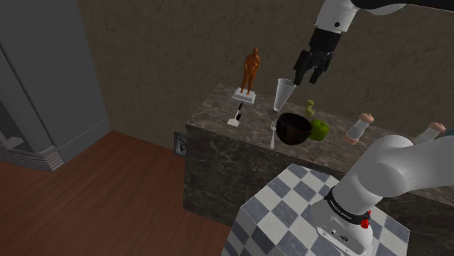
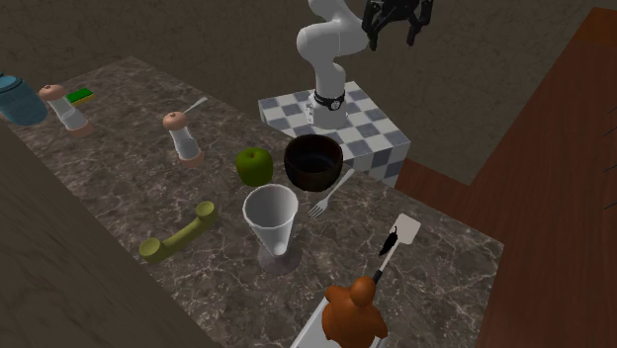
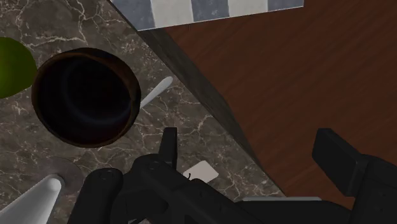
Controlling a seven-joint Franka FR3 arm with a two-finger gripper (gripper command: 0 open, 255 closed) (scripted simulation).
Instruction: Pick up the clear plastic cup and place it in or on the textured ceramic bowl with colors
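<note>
Cup [image 2: 269, 222], cropped in wrist view, stands free; end effector [image 3: 248, 140] gapes wide, apparently empty.

A home: marble counter [image 2: 109, 188], wooden floor [image 1: 109, 196], fork [image 2: 329, 194], apple [image 2: 254, 166], figurine [image 1: 252, 69].

Open air above cup [image 2: 271, 213] and dark bowl [image 2: 314, 163]; apple [image 2: 254, 166] and fork [image 2: 329, 195] just beside the bowl, handset [image 2: 180, 232] near cup.

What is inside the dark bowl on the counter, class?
Nothing shows inside the dark bowl: the wrist view looks into a bare dark hollow. The clear cup stands outside it. In the second exterior view the near rim covers part of the inner wall.
</note>
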